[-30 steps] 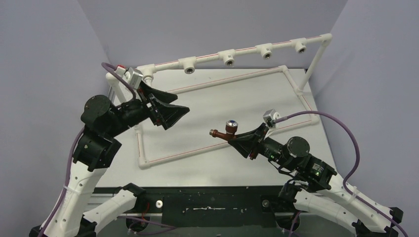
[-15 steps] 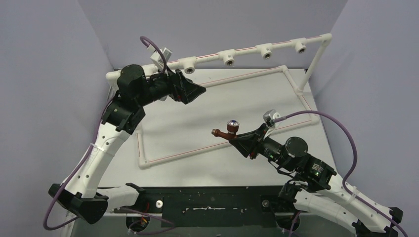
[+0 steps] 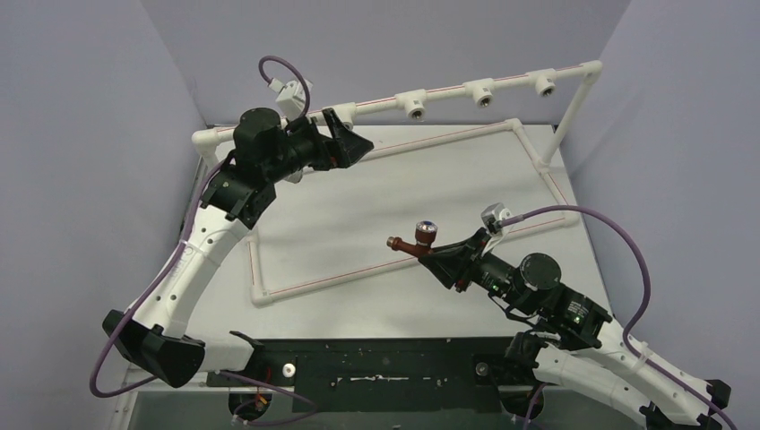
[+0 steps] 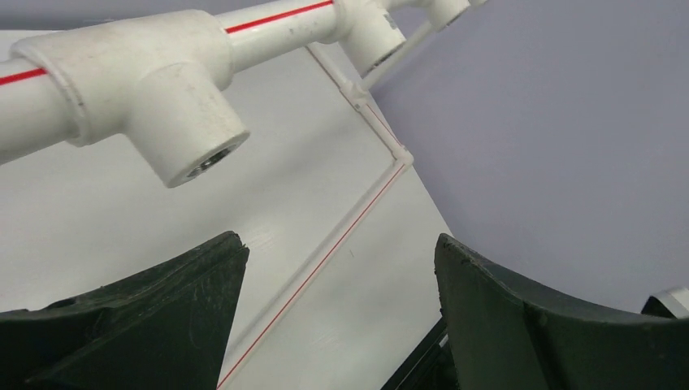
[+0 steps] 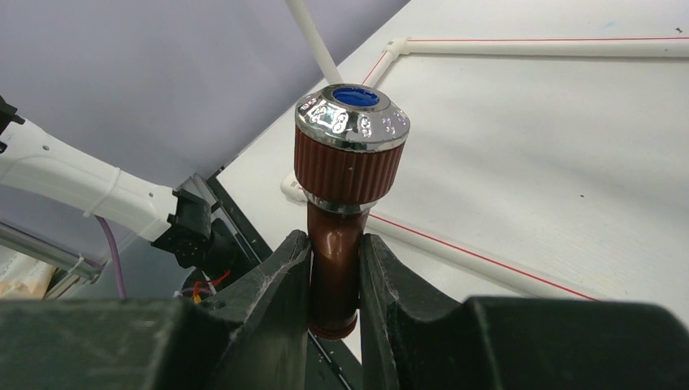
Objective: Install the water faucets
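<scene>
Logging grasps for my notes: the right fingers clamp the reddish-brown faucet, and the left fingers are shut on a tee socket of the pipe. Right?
Not quite. The left wrist view shows the left fingers open and empty, spread apart and not touching the tee socket. The right fingers do clamp the reddish-brown faucet.

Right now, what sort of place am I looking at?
Probably a robot test cell for plumbing practice: plain lilac walls box in a white table, a white pipe frame carries empty tee sockets, and the right arm holds a reddish-brown faucet in its jaws.
</scene>
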